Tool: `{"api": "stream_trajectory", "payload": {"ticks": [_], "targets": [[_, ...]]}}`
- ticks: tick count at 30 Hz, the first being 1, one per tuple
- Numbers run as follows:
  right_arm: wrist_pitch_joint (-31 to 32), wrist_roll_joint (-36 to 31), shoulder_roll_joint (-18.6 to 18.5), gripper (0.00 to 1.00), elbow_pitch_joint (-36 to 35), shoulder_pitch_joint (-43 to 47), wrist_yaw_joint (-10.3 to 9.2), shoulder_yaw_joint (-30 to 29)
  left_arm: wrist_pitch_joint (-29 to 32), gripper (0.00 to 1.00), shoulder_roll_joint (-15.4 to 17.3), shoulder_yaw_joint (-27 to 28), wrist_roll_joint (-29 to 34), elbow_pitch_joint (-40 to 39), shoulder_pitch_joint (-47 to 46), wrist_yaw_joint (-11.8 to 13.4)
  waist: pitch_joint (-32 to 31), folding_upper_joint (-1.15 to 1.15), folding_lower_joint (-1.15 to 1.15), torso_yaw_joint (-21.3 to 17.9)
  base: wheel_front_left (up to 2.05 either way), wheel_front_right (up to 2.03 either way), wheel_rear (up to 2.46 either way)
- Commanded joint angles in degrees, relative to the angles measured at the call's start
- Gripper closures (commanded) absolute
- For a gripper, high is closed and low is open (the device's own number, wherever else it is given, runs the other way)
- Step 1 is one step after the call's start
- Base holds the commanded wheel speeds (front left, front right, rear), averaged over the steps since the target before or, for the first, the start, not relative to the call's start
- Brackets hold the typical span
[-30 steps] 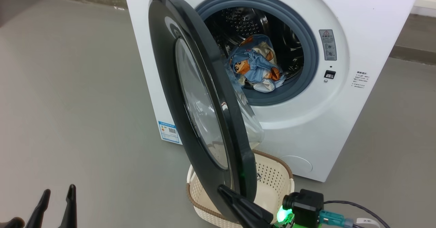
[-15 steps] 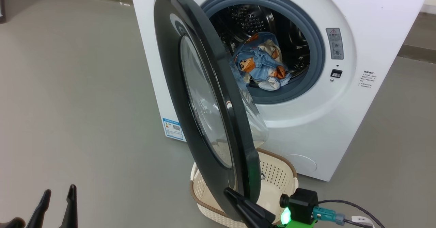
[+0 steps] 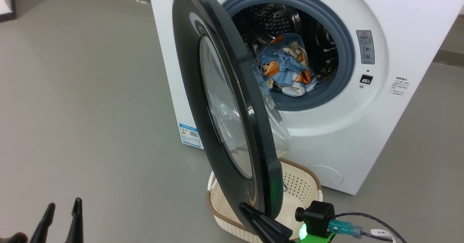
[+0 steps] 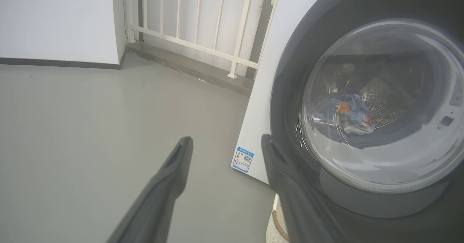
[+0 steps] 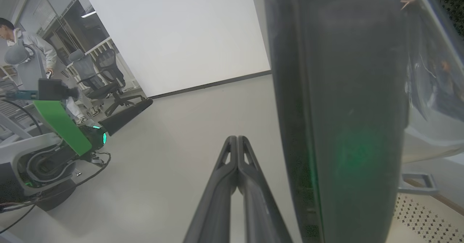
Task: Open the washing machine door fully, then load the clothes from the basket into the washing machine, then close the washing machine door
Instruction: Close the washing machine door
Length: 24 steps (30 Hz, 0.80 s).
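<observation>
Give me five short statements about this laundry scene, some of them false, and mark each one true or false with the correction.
1. The clothes lie inside the washing machine. True.
2. The washing machine door is shut. False: it stands open.
3. The left tool is open and holds nothing. True.
4. The right tool is open. False: its fingers are pressed together.
5. The basket is full of clothes. False: the part of it in view holds none.

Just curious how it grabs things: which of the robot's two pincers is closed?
The right pincer, beside the washing machine door at its lower edge: its two dark fingers are pressed together. The left pincer has its fingers spread apart, holding nothing.
</observation>
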Motion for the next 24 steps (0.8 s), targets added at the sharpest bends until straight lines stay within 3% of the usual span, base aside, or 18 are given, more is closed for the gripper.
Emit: {"api": "stream_trajectory", "payload": {"ticks": [1, 13, 24], "targets": [[-0.5, 0.6, 0.2, 1.00, -0.6, -2.1, 0.25, 0.5, -0.7, 0.00, 1.6, 2.0, -0.4, -0.8, -2.9, 0.1, 0.0, 0.00, 0.00, 0.0, 0.00, 0.00, 0.00], [-0.5, 1.2, -0.3, 1.00, 1.6, -2.8, 0.25, -1.1, -0.9, 0.00, 1.8, 1.9, -0.6, -1.0, -2.8, 0.2, 0.1, 0.00, 0.00, -0.2, 0.00, 0.00, 0.00], [-0.5, 0.9, -1.9, 1.00, 3.6, -2.6, 0.25, -6.4, -0.8, 0.00, 1.9, 1.5, -0.9, -1.2, -3.0, 0.2, 0.6, 0.00, 0.00, 0.0, 0.00, 0.00, 0.00]]}}
